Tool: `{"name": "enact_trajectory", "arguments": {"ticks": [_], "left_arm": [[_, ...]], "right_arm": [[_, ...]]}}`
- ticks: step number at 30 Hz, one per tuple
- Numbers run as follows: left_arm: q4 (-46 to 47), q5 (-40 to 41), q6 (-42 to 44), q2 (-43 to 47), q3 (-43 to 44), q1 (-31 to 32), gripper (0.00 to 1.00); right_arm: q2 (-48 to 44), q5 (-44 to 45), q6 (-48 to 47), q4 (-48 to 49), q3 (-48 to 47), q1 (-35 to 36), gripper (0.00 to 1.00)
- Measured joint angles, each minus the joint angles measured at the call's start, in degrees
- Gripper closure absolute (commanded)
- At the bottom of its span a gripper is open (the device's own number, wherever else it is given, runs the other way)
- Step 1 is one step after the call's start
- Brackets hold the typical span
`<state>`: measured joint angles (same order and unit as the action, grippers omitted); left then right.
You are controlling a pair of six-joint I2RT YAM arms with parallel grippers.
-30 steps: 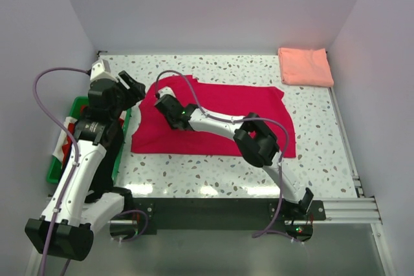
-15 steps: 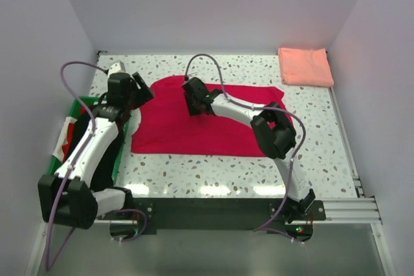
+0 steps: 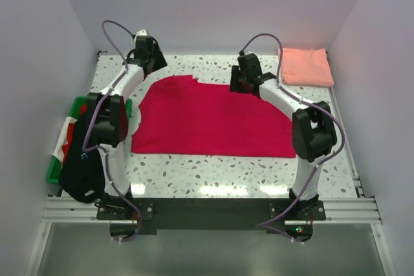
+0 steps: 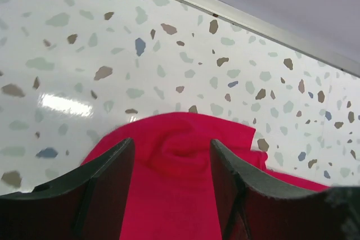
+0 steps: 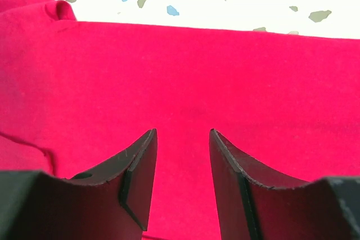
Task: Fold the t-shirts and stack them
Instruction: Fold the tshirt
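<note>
T-shirt [image 3: 213, 117], crimson, lies under the open left hand [image 4: 171, 150] and open right hand [image 5: 183, 139].

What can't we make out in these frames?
- Top view: green crate contents, partly covered by the left arm.
- Wrist views: whether the left gripper or right gripper touches the red t-shirt; no height cue.
- Top view: salmon t-shirt fold layers, too small.
</note>
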<state>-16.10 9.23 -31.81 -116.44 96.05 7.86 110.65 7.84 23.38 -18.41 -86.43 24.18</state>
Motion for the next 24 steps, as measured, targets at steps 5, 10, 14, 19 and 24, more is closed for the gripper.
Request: {"name": "enact_trajectory", "arguments": {"ticks": [5, 10, 14, 19, 24], "left_arm": [[0.4, -4.6, 6.3, -10.7, 8.2, 0.0, 0.41], [0.2, -9.1, 11.6, -14.7, 9.3, 0.0, 0.4], [0.6, -11.5, 13.6, -14.9, 9.3, 0.0, 0.4], [1.6, -13.3, 15.0, -16.0, 9.3, 0.0, 0.4], [2.7, -13.8, 15.4, -19.3, 10.2, 0.0, 0.42]], "right_arm": [[-0.6, -3.4, 0.0, 0.2, 0.3, -2.2, 0.54], [-0.6, -5.0, 0.0, 0.2, 0.3, -3.4, 0.54], [-0.6, -6.2, 0.0, 0.3, 0.3, -3.6, 0.54], [-0.5, -7.4, 0.0, 0.6, 0.3, -3.6, 0.54], [-0.5, -8.2, 0.0, 1.1, 0.3, -3.7, 0.55]]}}
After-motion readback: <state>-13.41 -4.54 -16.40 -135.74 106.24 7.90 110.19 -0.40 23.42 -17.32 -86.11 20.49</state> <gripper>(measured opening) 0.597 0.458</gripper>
